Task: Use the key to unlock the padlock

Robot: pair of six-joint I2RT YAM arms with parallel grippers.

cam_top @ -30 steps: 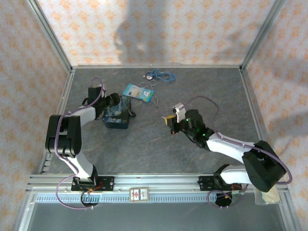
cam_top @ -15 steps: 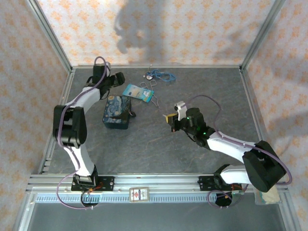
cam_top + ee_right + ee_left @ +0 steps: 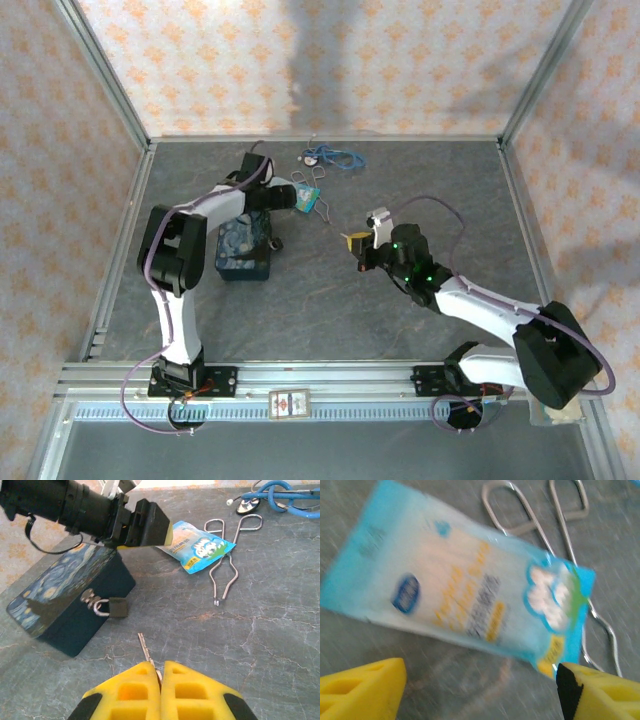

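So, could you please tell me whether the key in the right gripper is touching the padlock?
Apart. The right wrist view shows the key, pinched in the right gripper, with bare tabletop between its tip and the padlock.

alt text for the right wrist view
The right gripper, shut on the key, points its blade toward the padlock hooked on the clasp of a starry blue box on a grey table. Behind, the left arm reaches over a blue packet beside wire tongs.

A starry-night painted box sits on the grey table. Behind it, a blue packet touches 2 bent wire loops. A blue cord lies farther back.
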